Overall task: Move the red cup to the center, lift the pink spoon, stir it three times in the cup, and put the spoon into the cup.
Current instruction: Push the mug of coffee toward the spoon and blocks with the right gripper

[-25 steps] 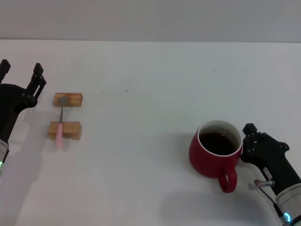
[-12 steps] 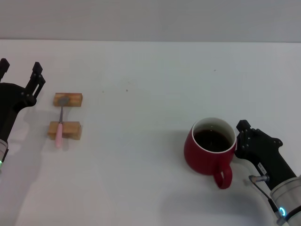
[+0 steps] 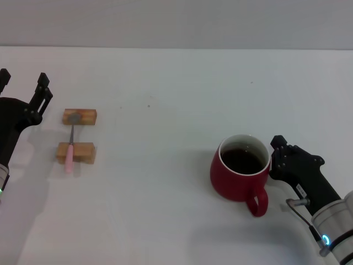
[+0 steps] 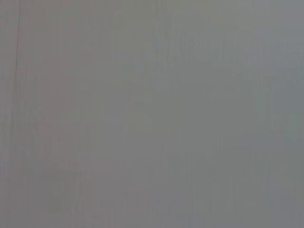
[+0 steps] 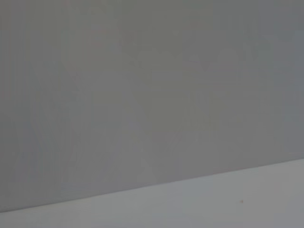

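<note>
I've got the right gripper (image 3: 274,150) pressed against the red cup (image 3: 239,175), which sits on its inboard side with the handle toward me, though whether its fingers are clamping I can't tell, so the push runs toward centre.

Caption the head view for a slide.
Right claw pressed against the red cup; pink spoon bridging two wooden blocks beside the open left claw.
</note>
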Controlling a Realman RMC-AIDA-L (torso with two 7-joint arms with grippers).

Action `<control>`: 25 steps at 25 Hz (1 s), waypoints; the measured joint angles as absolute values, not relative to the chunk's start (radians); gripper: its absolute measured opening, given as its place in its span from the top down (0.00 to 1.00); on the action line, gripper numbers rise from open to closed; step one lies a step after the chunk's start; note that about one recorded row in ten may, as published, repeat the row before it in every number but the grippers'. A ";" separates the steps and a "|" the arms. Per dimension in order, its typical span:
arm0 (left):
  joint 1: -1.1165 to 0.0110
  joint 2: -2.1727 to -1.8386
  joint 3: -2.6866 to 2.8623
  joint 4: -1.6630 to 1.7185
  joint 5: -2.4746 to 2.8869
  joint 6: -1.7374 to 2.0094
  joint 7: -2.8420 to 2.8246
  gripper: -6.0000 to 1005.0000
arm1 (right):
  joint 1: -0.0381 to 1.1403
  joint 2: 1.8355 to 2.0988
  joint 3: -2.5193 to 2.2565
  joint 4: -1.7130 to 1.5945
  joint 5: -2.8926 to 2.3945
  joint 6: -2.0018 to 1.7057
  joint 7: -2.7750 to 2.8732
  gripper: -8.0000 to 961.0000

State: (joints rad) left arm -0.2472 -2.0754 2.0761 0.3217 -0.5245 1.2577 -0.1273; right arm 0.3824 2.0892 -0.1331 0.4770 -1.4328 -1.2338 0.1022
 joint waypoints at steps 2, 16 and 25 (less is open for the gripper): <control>-0.247 -2.075 2.077 0.322 -0.525 1.258 -0.127 0.22 | 0.388 2.089 -0.133 0.477 -1.433 -1.233 0.102 0.99; -0.245 -2.075 2.074 0.322 -0.526 1.259 -0.127 0.22 | 0.404 2.090 -0.120 0.480 -1.473 -1.224 0.103 0.99; -0.247 -2.075 2.072 0.321 -0.526 1.259 -0.127 0.22 | 0.390 2.088 -0.118 0.466 -1.470 -1.222 0.103 0.99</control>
State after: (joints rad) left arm -0.2468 -2.0754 2.0724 0.3211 -0.5262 1.2594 -0.1273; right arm 0.3900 2.0884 -0.1180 0.4657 -1.4703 -1.2224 0.1028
